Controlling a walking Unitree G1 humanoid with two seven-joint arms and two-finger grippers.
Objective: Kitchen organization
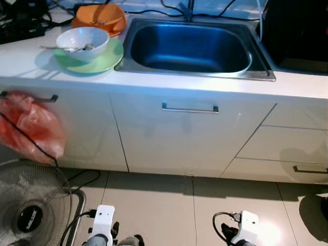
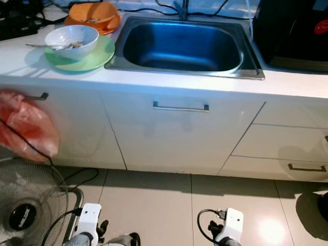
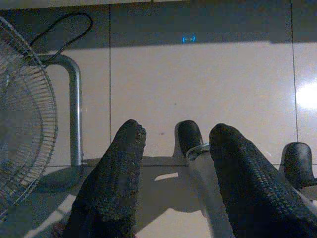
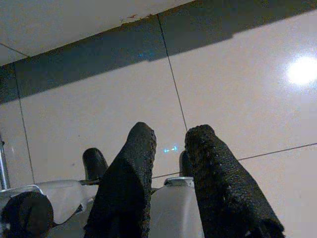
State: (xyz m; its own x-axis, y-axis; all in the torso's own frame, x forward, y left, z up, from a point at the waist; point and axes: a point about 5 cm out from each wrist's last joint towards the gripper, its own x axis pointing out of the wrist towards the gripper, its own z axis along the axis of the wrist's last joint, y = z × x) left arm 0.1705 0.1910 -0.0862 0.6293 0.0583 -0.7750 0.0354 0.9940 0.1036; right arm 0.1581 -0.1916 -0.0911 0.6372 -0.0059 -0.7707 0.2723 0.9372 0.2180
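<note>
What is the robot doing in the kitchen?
Nothing is being handled yet. The robot stands facing the counter, with both arms hanging low over the floor. The left gripper and the right gripper are open and hold nothing. On the counter, left of the sink, a white bowl sits on a green plate, with an orange bowl behind. A fan stands on the floor.

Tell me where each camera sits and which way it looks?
Left eye view: on the head, looking down at the steel sink, the white bowl on the green plate, and both silver arms low down.
Right eye view: the same scene from the head's other eye.
Left wrist view: on the left wrist, looking along the open left gripper at the beige floor tiles and the wire fan.
Right wrist view: looking along the open right gripper at the tiles.
Both wrist views share the tiled floor.
</note>
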